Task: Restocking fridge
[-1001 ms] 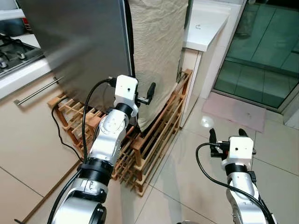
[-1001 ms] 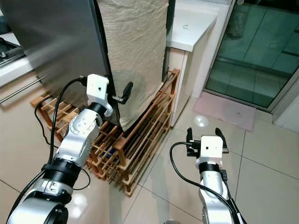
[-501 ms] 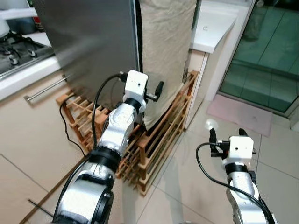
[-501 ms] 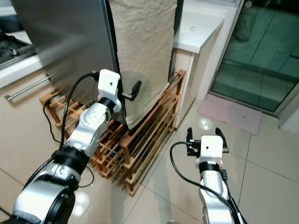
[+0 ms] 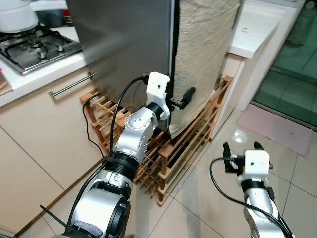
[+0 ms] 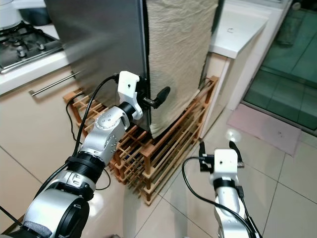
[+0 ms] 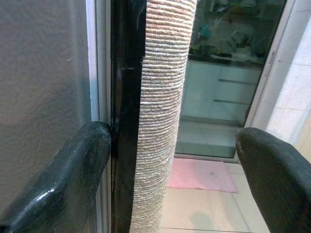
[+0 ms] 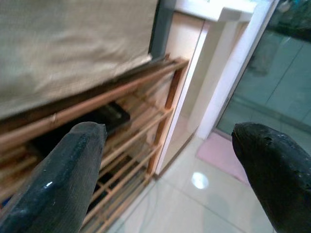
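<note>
1. The fridge (image 5: 126,47), a tall grey steel unit, stands at 12 o'clock from the robot, its base resting on a wooden slatted rack (image 5: 183,148).
2. A beige woven cloth (image 5: 205,54) hangs down the fridge's right-hand face, its lower edge ending just above the rack.
3. The left gripper (image 6: 154,99) is raised to the fridge's front corner. Its fingers are spread: in the left wrist view one finger (image 7: 63,174) touches the grey door edge by the black seal strip (image 7: 125,97), and the other finger (image 7: 279,174) is on the far side of the cloth, apart from it.
4. The right gripper (image 5: 242,148) hangs low at 4 o'clock over the tiled floor (image 5: 292,178), fingers spread and holding nothing; its wrist view looks toward the rack and the cloth.
5. At 10 o'clock a gas hob (image 5: 37,42) sits on a white counter, with a drawer handle (image 5: 69,85) below it.
6. A black cable (image 5: 91,131) trails down beside the rack's left end.
7. At 2 o'clock are a white counter (image 5: 257,29) and a pink mat (image 5: 285,131) before a glass door.
</note>
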{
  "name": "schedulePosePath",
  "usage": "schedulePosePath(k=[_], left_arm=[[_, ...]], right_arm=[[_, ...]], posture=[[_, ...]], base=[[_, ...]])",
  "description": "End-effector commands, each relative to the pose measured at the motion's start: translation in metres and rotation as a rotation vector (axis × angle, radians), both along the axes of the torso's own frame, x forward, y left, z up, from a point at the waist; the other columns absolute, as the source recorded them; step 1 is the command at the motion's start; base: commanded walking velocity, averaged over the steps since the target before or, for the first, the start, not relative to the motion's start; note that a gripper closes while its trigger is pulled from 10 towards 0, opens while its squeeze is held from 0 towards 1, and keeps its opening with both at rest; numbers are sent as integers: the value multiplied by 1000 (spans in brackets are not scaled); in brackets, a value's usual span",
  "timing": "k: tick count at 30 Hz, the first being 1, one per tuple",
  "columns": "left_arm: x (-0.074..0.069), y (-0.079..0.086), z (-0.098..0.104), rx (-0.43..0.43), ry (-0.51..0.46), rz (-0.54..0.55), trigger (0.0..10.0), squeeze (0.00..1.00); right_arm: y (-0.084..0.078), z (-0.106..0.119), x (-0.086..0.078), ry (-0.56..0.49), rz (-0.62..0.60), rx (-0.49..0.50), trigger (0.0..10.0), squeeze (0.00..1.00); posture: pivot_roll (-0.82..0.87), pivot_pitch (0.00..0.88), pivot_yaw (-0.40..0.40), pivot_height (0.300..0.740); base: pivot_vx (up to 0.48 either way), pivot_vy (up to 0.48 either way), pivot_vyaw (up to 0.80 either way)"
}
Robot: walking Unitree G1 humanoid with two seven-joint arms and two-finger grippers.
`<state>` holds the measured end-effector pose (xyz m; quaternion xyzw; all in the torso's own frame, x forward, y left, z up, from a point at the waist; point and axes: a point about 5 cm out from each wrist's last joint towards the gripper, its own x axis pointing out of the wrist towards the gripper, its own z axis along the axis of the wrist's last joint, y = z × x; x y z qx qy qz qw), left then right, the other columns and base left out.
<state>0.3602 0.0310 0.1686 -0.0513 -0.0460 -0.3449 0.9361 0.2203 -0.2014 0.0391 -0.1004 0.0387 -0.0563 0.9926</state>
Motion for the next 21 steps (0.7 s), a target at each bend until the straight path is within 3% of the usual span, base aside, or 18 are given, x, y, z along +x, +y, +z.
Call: schedulePosePath(k=[1,6,11,12,14,21], left_arm=[[-7,-25,6,15,-3,-125,10000,0],[-10,-35,14,-12,-14,-186,10000,0],[-24,-67,30,-41,-46,-328,10000,0],[-24,-67,30,-41,-46,-328,10000,0],[-34,-82,35,-42,-65,-416,10000,0],[-51,-93,33,-32,-68,-561,10000,0]], right_arm=[[-8,-15,-10,62,-17,-4,10000,106],[-15,-31,-19,119,-35,-6,10000,102],[-17,-39,-23,142,-44,7,10000,102],[-17,-39,-23,142,-44,7,10000,102],[-16,-42,-23,140,-44,16,10000,98],[-14,-42,-24,122,-40,28,10000,98]], posture=[[-117,0,32,740],[-120,0,35,740],[-120,0,44,740],[-120,0,44,740],[-122,0,51,740],[-126,0,59,740]], base=[[0,0,0],[0,0,0],[0,0,0],[0,0,0],[0,0,0],[0,0,0]])
